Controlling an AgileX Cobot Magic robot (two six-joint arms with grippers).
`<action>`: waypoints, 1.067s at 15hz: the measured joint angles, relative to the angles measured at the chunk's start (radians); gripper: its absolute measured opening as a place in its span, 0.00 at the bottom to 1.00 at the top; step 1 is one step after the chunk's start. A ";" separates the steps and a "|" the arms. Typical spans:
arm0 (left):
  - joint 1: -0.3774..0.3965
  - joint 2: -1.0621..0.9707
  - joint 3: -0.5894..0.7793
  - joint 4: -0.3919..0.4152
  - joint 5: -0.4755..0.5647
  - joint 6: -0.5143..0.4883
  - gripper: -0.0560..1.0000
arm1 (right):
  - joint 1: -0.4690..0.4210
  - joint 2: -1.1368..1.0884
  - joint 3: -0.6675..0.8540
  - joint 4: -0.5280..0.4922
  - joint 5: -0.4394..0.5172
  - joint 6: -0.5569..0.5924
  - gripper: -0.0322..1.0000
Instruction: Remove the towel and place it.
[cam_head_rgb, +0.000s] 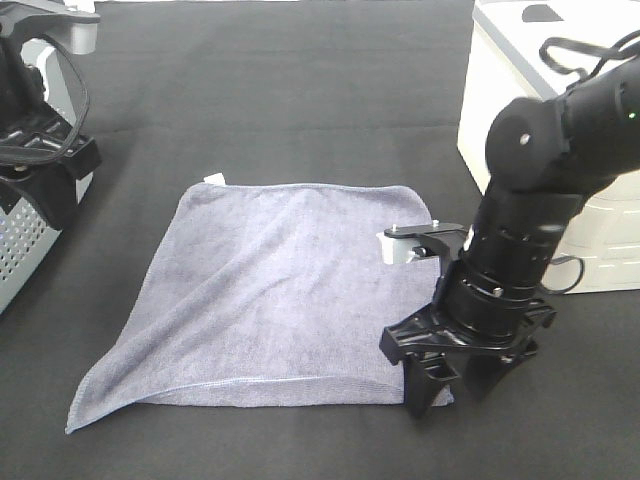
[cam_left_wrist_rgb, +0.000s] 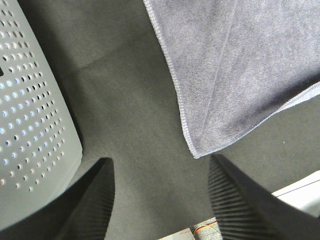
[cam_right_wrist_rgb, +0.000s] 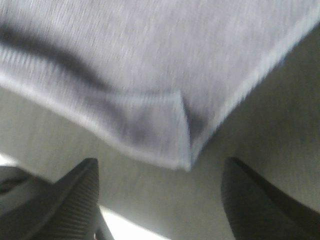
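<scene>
Exterior high view: the towel lies spread on the dark desk, a diagonal crease across it and a small white tag at its far left corner.
Shown only here: the whole cloth, and a white box at the far right.
Left wrist view: adds the stitched hem at one towel corner and the hole pattern of a grey perforated basket beside it.
Right wrist view: blurred; adds a small fold-over at the towel's corner.
Left fingers: moderately apart, with only bare desk between them; the towel corner lies beyond their tips, not touching.
Right fingers: wide apart, pointing down at the towel's near right corner; the corner sits ahead of the gap, gripped by neither. Whether a tip touches the cloth cannot be told.
</scene>
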 joint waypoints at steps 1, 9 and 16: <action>0.000 0.000 0.000 0.000 0.000 0.000 0.56 | 0.015 -0.032 0.010 -0.012 0.003 0.000 0.68; 0.000 0.000 0.000 -0.015 0.000 -0.001 0.56 | 0.083 0.034 0.019 -0.071 -0.321 0.028 0.68; 0.000 0.000 0.000 -0.017 0.000 0.000 0.56 | 0.124 0.045 0.038 -0.106 -0.256 0.044 0.68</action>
